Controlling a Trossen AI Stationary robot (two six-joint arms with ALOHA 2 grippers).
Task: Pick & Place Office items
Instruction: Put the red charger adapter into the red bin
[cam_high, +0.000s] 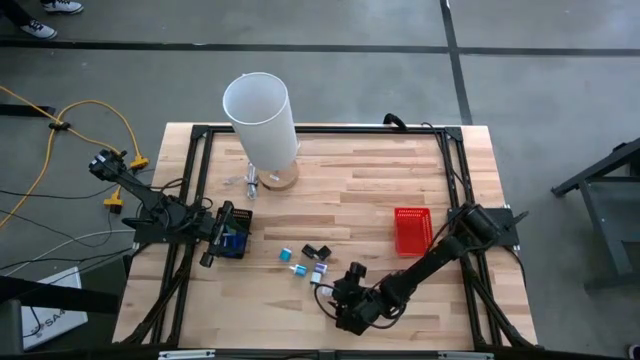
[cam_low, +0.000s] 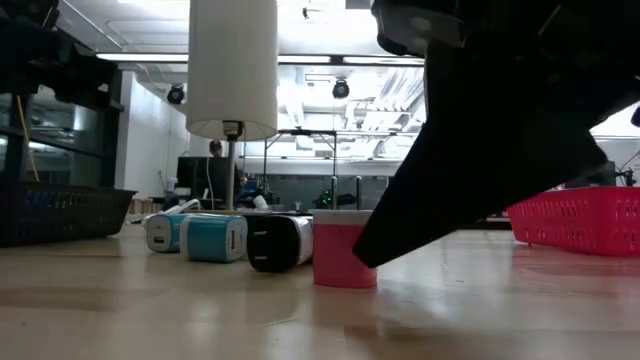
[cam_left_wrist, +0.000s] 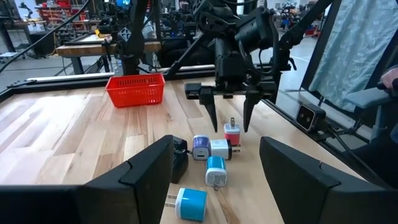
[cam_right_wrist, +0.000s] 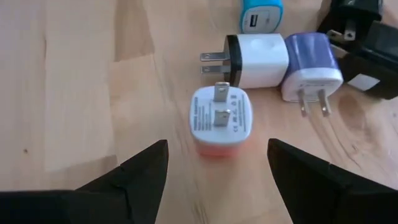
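The office items are small plug-in chargers lying in a cluster on the wooden table (cam_high: 380, 180). A red one (cam_right_wrist: 221, 118) stands on its end with its prongs up. Beside it lie a white one (cam_right_wrist: 258, 59), a purple one (cam_right_wrist: 311, 71), a blue one (cam_right_wrist: 261, 12) and a black one (cam_right_wrist: 367, 56). My right gripper (cam_right_wrist: 217, 144) slants down over the red charger, open, with a finger on each side and no touch. My left gripper (cam_high: 210, 250) waits open and level at the table's left side.
A red mesh basket (cam_high: 412, 230) stands to the right of the cluster. A tall white cylinder (cam_high: 260, 115) rises on a stand at the far middle. A dark mesh basket (cam_low: 60, 210) sits by my left gripper. Bare wood lies around the chargers.
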